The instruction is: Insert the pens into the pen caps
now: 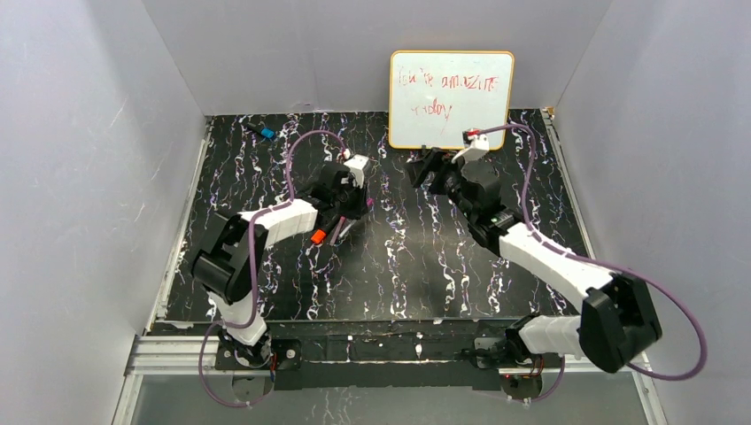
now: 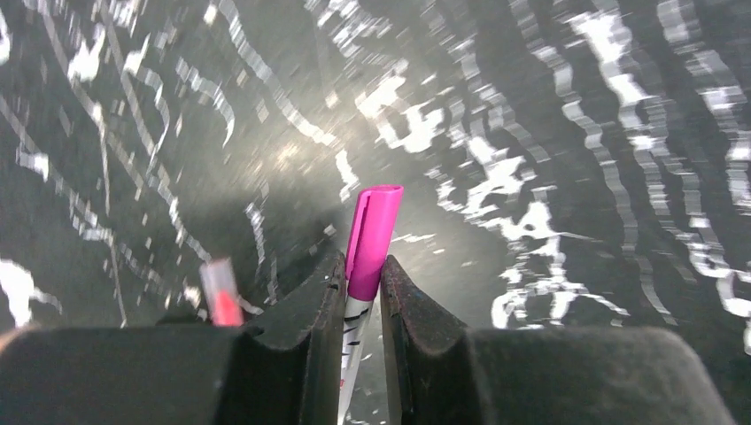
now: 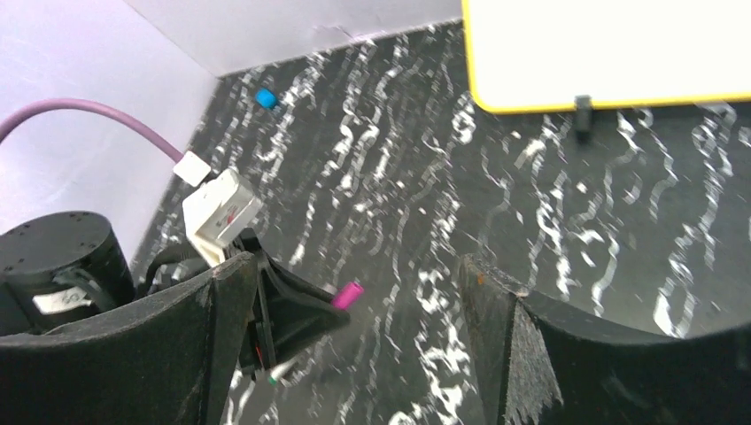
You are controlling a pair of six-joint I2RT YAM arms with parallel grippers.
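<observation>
Already capped: magenta pen (image 2: 367, 257), pinched in left end effector (image 2: 363, 270).
Right end effector (image 3: 354, 266): wide, empty.
Remaining: other pens, likely.

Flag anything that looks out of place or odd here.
One stray: a small blue-tipped item lies alone near the far-left corner of the table, well away from both arms. Otherwise nothing stands out: the left gripper is shut on the magenta-capped pen, and the right gripper is open and empty.

Whiteboard (image 1: 450, 97) on table (image 1: 416, 257) (far side)
</observation>
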